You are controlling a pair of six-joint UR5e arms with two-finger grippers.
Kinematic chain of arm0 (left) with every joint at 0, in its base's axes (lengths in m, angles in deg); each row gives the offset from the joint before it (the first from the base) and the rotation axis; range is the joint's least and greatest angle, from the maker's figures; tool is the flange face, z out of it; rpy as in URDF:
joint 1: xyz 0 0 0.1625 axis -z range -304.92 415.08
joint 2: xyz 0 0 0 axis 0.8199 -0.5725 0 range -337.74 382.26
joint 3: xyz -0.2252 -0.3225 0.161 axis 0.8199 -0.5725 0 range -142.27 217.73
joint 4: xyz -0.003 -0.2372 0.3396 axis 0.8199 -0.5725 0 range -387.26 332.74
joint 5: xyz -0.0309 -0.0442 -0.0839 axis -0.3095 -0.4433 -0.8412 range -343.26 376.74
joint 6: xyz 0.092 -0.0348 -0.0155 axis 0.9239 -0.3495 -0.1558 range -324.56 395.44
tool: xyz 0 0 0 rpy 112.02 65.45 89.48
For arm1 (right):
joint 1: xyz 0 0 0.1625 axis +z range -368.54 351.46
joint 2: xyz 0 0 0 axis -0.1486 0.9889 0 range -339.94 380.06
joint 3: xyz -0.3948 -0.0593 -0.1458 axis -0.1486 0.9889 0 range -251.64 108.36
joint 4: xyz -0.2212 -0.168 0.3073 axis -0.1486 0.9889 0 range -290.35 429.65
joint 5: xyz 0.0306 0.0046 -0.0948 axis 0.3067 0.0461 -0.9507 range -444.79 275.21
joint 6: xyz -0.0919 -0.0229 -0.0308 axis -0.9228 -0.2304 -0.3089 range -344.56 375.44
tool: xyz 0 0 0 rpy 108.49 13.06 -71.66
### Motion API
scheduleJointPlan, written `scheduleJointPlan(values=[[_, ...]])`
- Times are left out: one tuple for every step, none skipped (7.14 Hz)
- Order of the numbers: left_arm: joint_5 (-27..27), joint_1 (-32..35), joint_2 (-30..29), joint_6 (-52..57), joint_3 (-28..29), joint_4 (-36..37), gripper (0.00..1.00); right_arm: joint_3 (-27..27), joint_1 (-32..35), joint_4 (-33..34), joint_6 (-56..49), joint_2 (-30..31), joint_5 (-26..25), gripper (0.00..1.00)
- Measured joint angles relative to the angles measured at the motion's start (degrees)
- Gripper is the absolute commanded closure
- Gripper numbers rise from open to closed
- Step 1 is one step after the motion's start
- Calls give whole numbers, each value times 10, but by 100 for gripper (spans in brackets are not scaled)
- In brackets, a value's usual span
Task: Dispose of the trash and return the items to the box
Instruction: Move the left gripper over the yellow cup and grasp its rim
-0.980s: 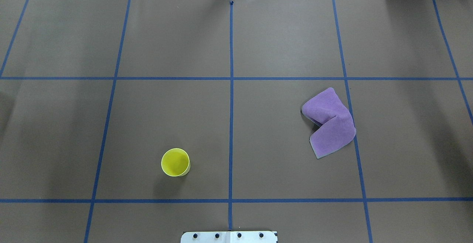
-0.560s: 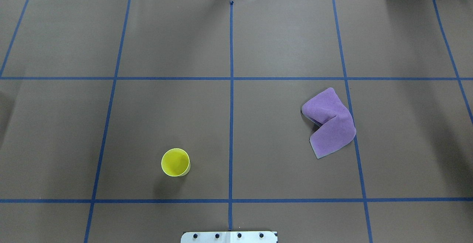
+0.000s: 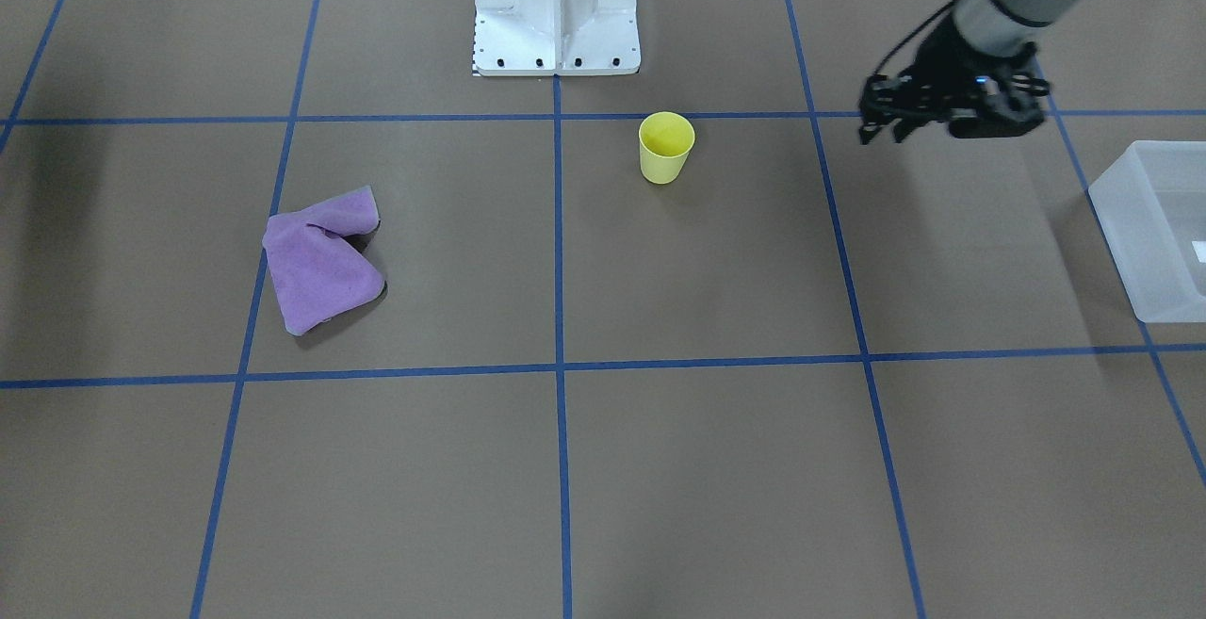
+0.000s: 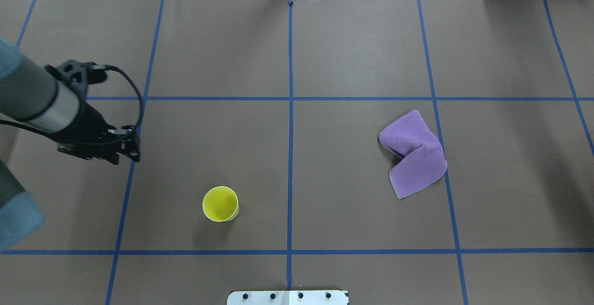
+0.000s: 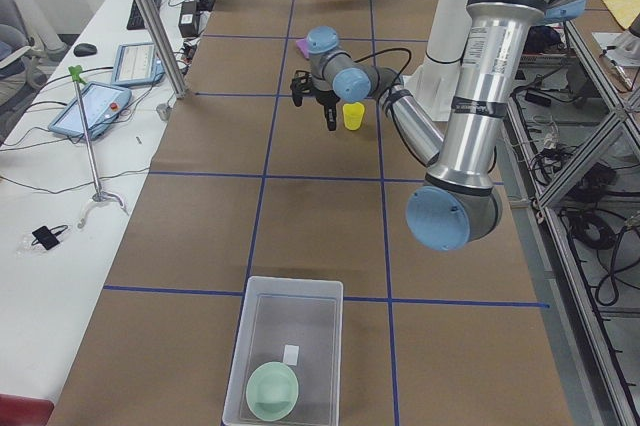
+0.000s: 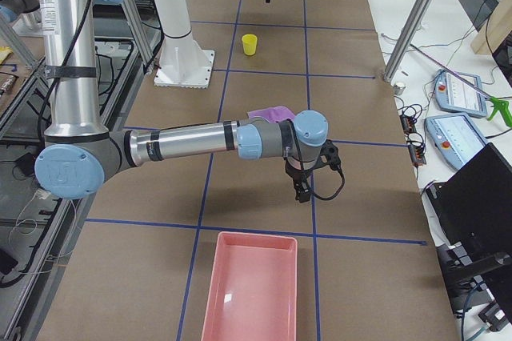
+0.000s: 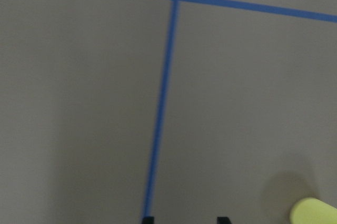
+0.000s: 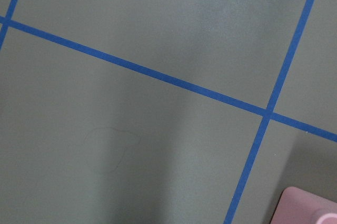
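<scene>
- Hovering spread and empty, the left arm's jaws sit left of the yellow cup [image 4: 220, 204], slightly farther out; the right jaws are wide open.
- Upright on the table [image 4: 352, 54], the cup is likely light, stiff and slick: pinch one wall at the rim.
- Open room all round; the box [image 3: 1145, 223] lies far left.
</scene>
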Motion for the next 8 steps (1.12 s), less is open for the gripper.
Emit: scheduleJointPlan(values=[[31,-40,-34,-25,22,-1,46,0,-2,0,1,0,0,0],[44,-65,-54,-34,38,-3,42,0,-2,0,2,0,0,0],[49,-78,-65,-37,50,-6,39,0,-3,0,2,0,0,0],[55,-87,-75,-39,63,-9,39,0,-3,0,3,0,0,0],[59,-93,-83,-40,75,-10,39,0,-3,0,3,0,0,0],[62,-101,-87,-42,80,-10,39,0,-3,0,3,0,0,0],[63,-111,-91,-48,84,-12,41,0,-3,0,3,0,0,0],[63,-122,-95,-58,91,-18,42,1,-3,0,3,0,0,0]])
